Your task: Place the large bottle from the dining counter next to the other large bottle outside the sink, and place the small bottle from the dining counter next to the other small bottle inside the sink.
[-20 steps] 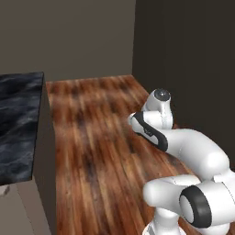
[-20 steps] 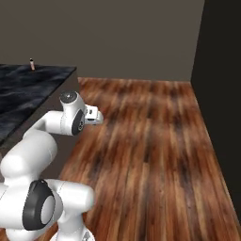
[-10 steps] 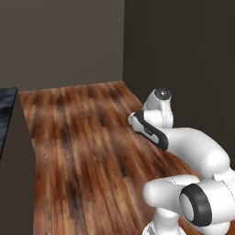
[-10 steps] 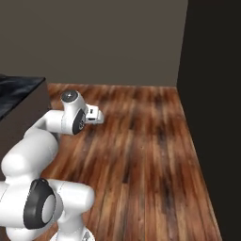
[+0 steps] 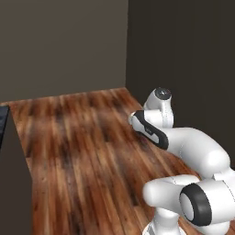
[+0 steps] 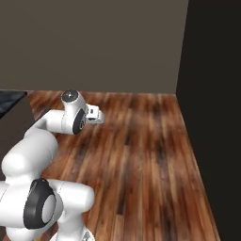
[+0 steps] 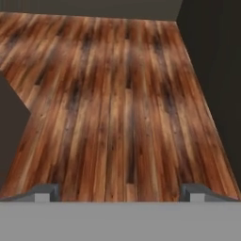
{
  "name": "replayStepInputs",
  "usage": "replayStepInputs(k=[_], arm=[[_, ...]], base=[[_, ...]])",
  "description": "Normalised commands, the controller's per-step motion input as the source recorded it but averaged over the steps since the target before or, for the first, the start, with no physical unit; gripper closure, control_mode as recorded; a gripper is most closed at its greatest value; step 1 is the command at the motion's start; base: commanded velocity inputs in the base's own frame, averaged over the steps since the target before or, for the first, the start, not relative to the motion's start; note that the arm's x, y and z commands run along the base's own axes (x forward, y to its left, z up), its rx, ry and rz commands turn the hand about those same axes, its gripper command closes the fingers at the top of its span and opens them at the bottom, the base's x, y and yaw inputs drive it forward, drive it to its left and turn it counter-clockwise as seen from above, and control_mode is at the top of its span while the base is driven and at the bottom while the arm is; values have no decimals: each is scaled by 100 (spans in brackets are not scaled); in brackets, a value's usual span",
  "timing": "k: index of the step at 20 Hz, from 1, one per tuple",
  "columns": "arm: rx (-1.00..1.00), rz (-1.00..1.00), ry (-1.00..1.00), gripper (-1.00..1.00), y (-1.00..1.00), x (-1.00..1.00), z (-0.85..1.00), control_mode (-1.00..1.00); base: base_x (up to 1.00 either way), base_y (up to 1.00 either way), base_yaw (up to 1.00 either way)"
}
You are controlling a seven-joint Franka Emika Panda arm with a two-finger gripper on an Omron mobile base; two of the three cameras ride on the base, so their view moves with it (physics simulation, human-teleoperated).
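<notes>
My gripper [image 7: 120,190] is open, its two fingertips [image 7: 44,190] set wide apart over bare wooden floor with nothing between them. In the right base view the hand [image 6: 94,114] is held folded close in front of the arm, above the floor. A sliver of the dining counter's black marble top [image 6: 9,99] sits at the left edge, with its taupe base [image 5: 13,183] below. The brown red-labelled bottle, the pink bottle, both black bottles and the sink are out of view.
Wooden plank floor [image 5: 82,151] spreads ahead to a grey wall [image 6: 94,42]. A dark wall [image 6: 212,94] closes off the right side and meets the grey wall in a corner.
The whole picture has shifted: the base has turned, so the counter has slid off to the left edge and the dark wall has widened a little. The arm's pose is unchanged.
</notes>
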Motion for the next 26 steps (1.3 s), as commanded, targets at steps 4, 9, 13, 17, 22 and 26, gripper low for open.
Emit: replayStepInputs(k=[4, 9, 13, 17, 22, 26], arm=[[0, 0, 0, -100, 0, 0, 0, 100], [0, 0, 0, -100, 0, 0, 0, 100], [0, 0, 0, -100, 0, 0, 0, 100], [0, 0, 0, -100, 0, 0, 0, 100], [0, 0, 0, -100, 0, 0, 0, 100], [0, 0, 0, -100, 0, 0, 0, 100]], base=[[100, 0, -2], [100, 0, -2], [100, 0, -1], [100, 6, 0], [100, 31, 0], [100, 41, 7]])
